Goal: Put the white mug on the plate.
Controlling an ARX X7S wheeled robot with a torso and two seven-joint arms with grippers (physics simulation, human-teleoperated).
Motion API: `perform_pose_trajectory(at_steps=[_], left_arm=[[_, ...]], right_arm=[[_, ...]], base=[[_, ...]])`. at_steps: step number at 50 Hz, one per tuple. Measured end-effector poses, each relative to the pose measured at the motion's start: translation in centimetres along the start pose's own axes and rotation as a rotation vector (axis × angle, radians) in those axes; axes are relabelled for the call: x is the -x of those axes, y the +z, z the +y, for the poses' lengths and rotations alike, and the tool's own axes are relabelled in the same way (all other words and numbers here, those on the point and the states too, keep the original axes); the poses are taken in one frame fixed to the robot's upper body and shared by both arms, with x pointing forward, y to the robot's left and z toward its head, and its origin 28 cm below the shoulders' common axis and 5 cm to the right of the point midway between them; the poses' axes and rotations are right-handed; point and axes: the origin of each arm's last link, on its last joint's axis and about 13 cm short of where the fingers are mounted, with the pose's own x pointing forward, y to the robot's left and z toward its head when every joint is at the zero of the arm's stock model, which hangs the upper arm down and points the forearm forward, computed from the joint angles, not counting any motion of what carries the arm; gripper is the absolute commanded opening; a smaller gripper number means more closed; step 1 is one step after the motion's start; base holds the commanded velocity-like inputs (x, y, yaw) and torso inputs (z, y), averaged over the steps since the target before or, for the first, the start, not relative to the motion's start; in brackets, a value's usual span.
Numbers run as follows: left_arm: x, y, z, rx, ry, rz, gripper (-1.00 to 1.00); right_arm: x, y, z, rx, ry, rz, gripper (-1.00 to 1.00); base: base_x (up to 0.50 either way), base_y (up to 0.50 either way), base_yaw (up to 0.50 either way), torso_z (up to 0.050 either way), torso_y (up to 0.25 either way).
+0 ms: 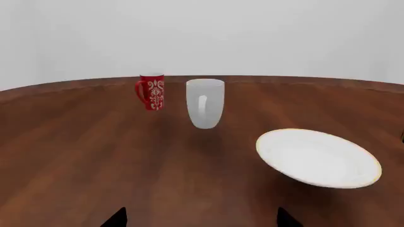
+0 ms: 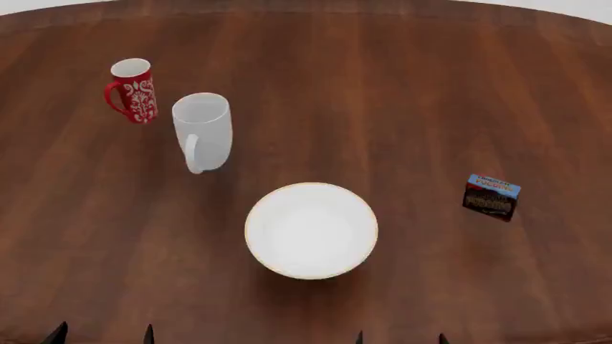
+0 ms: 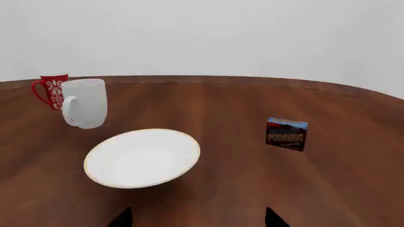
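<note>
The white mug (image 2: 202,132) is standing upright on the brown surface (image 2: 411,93), on the left half of the head view, ahead of and beyond the left end effector (image 2: 102,335) and well apart from it. Its long axis is running vertical, its open mouth is facing up, and its loop handle is turning toward the robot. The left end effector is lying nearer to it than the right end effector (image 2: 400,337), so I judge the left arm the likelier one for the reach. Both are showing only dark fingertips at the near edge, spread apart and holding nothing. The mug is looking plain, glossy and slightly tapered. It is sitting just beside the slimmer red mug (image 2: 134,90). The plate (image 2: 311,230) is lying near it, nearer the robot and to its right, bare.
</note>
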Motion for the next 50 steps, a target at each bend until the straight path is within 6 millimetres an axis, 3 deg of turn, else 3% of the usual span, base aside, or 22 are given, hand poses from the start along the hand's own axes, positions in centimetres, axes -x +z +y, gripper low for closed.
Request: perform_pose_trajectory(at_steps=[17,50], left_arm=[[-0.2,0.1,-0.4,-0.006,-0.014,0.003,1.0],[0.1,2.2,-0.6,-0.044,-0.025,-0.049,1.0]], right_arm=[[0.4,0.0,-0.3,0.002,-0.019,-0.002,1.0],[0.8,0.3,-0.7,0.007,-0.028,-0.03,1.0]], base=[[0.0,0.0,0.0,0.0,0.0],[0.0,0.0,0.0,0.05,0.045]])
